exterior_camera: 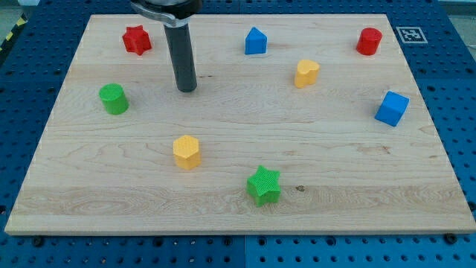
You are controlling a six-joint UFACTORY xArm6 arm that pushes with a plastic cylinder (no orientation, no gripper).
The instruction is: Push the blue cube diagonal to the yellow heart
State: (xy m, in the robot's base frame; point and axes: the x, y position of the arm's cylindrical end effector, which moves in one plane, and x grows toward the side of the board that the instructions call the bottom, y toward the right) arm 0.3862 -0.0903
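Observation:
The blue cube (392, 109) sits near the view's right edge of the wooden board (238, 212). The yellow heart (306, 73) lies up and to the left of it, in the upper middle right. My tip (187, 88) rests on the board in the upper left part, far to the left of both, touching no block.
A red star (137, 39) is at the top left and a green cylinder (114, 98) at the left. A blue house-shaped block (255, 41) is at the top middle, a red cylinder (369, 41) at the top right. A yellow hexagon (187, 152) and a green star (264, 185) lie lower middle.

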